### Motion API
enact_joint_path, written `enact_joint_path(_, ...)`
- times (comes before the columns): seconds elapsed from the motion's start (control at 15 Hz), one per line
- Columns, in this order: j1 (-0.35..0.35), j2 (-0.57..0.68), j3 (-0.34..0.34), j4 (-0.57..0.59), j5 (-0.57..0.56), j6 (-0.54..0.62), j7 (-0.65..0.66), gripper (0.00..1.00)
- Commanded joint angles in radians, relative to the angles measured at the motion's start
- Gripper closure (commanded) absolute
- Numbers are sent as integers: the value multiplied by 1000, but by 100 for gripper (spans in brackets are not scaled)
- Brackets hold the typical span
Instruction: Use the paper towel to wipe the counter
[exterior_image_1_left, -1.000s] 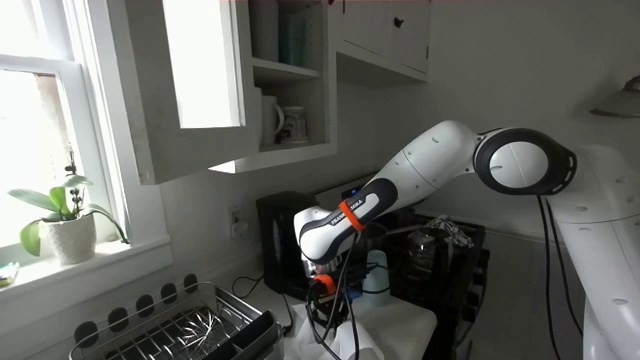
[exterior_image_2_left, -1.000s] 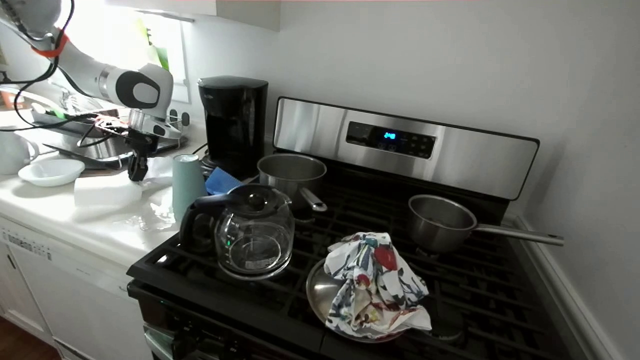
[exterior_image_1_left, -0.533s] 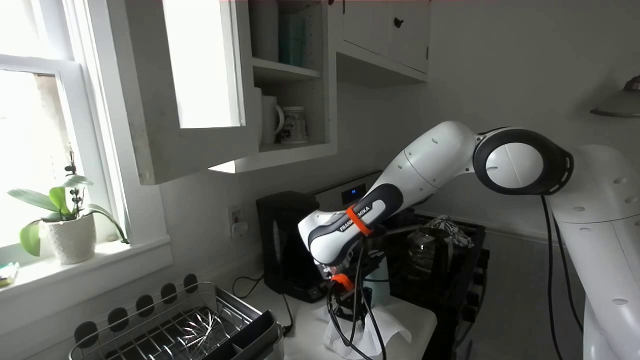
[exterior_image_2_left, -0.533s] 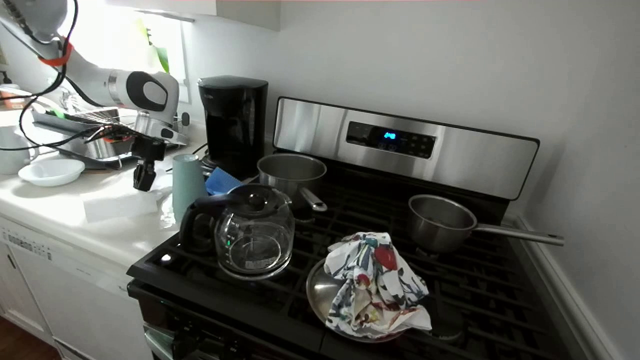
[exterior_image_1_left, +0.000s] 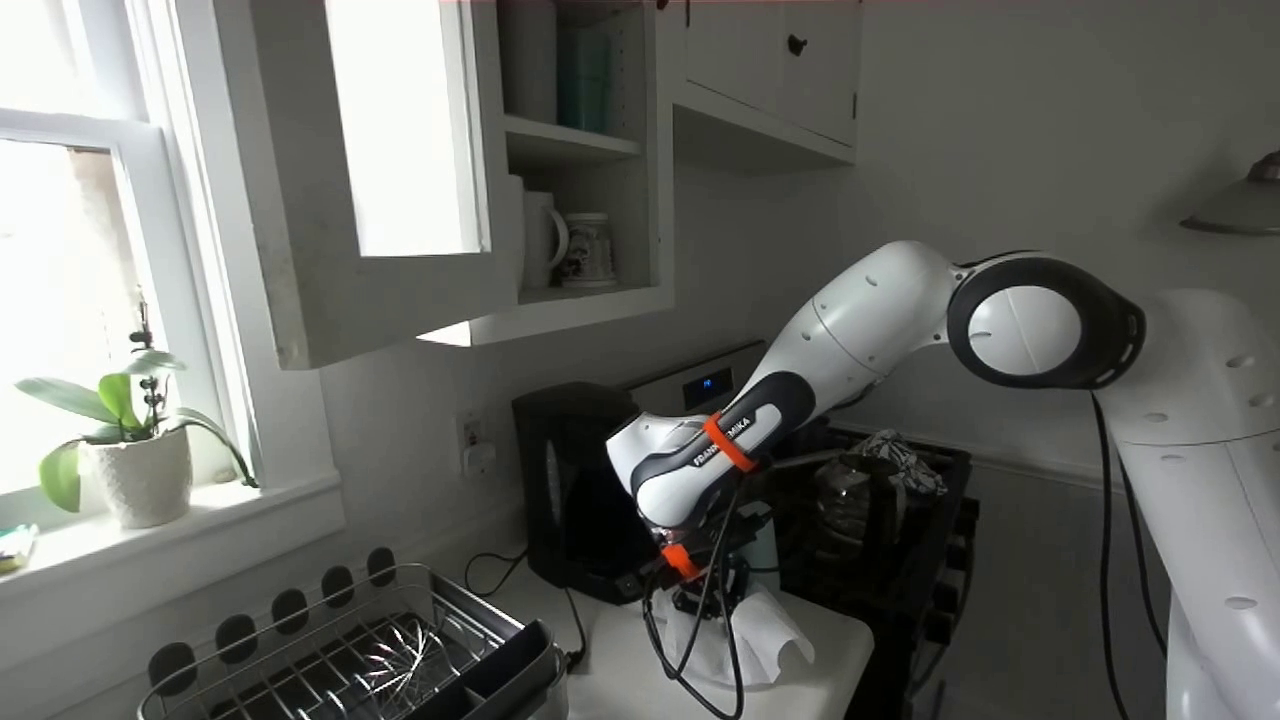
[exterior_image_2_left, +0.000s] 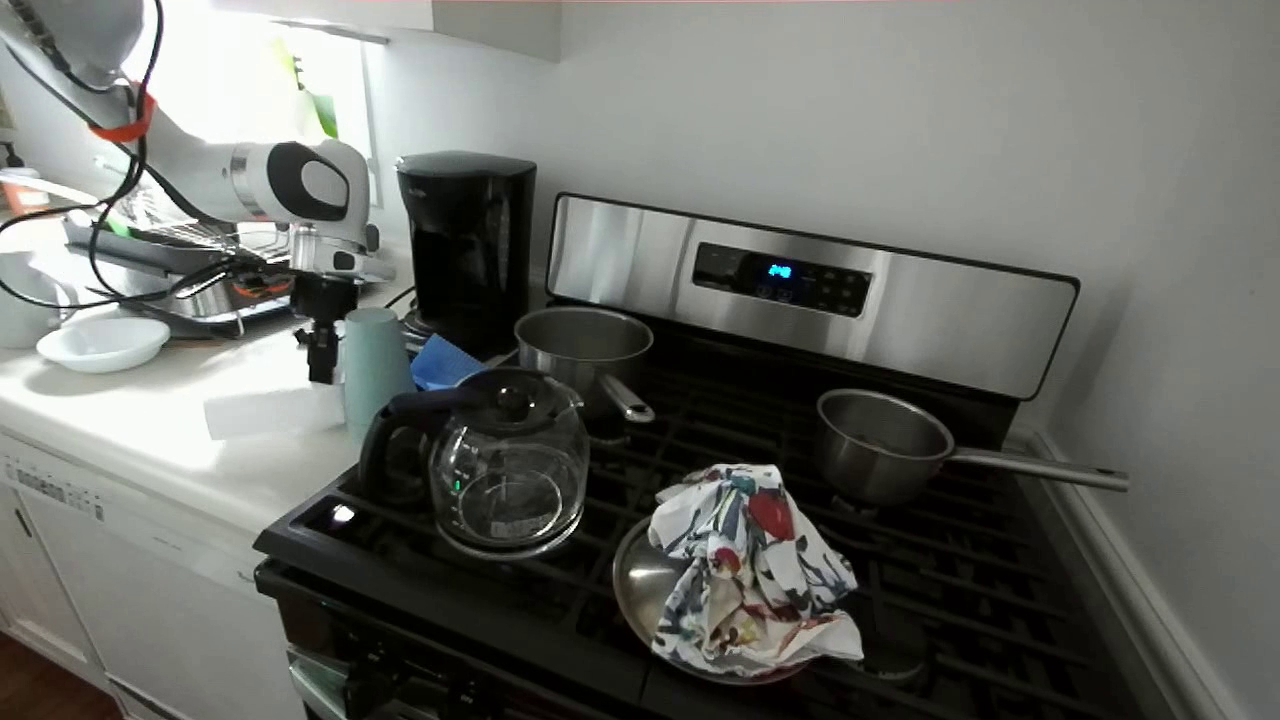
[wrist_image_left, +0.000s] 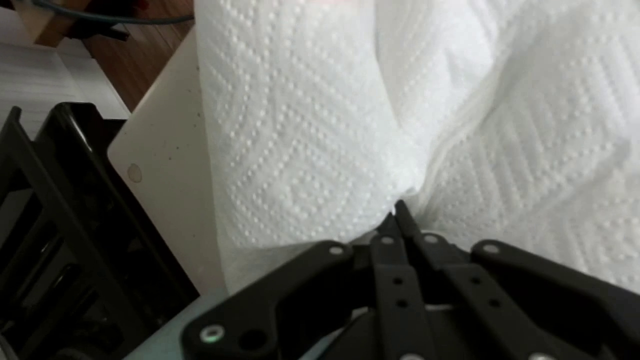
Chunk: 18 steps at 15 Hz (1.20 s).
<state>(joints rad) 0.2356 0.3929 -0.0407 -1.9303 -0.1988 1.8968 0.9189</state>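
Nearer the counter (wrist_image_left: 172, 195) edge by the stove (exterior_image_2_left: 560, 600), my pincer (wrist_image_left: 395, 215) has slid, clamped on the paper towel (wrist_image_left: 300, 130): wiping's underway, I'd judge!

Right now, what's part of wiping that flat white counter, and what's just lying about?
For wiping:
black jointed gripper
crumpled white paper towel
flat white counter

Lying about:
tall pale blue cup
clear glass coffee pot
shallow white bowl
flowered white cloth
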Motion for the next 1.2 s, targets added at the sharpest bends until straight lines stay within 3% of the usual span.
enact_joint_path(0.0, -13, -13, 6, -36, 3, 172, 125, 100)
enact_joint_path(0.33, 2, -1, 32, -46, 26, 438, 250, 100)
enact_joint_path(1.13, 5, 106, 103, -12, 215, 819, 194, 100)
